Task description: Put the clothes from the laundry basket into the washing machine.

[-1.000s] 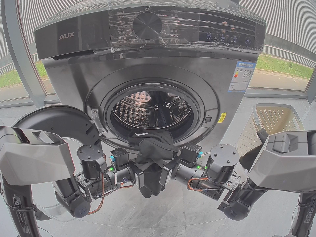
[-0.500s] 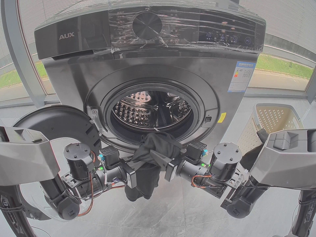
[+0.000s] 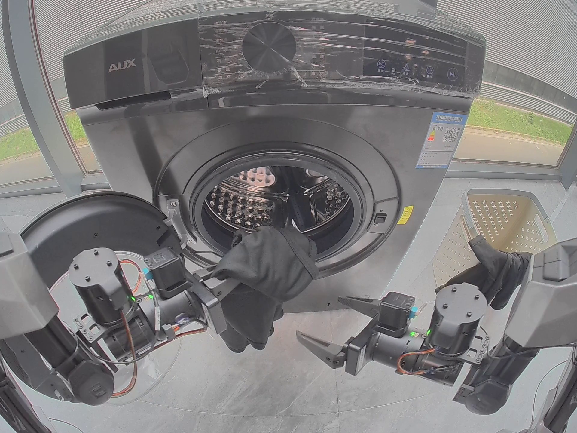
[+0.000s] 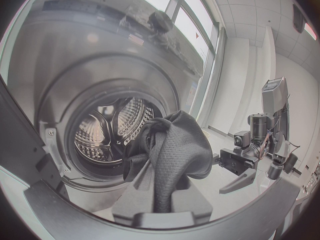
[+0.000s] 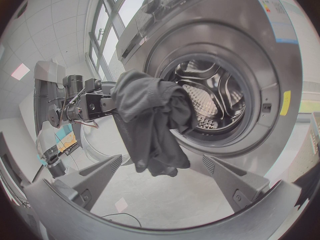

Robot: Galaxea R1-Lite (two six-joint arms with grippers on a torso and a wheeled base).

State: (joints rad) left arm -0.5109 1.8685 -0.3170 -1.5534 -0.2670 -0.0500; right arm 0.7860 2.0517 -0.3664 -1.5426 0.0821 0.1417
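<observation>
Head camera looks forward and down from close range, with the washing machine (image 3: pixel 270 121) across the upper frame. 2 wrist cameras sit low, facing its open drum (image 4: pixel 110 134) from opposite sides. All 3 views share drum and black garment (image 3: pixel 270 260).

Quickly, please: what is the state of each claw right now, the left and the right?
Left claw: closed, holding the black garment.
Right claw: open, holding nothing.

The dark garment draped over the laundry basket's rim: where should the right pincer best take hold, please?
Probably the raised fold of the dark garment where it crosses the laundry basket's rim, approached from above by the open right pincer: it bunches there, uncovered.
</observation>
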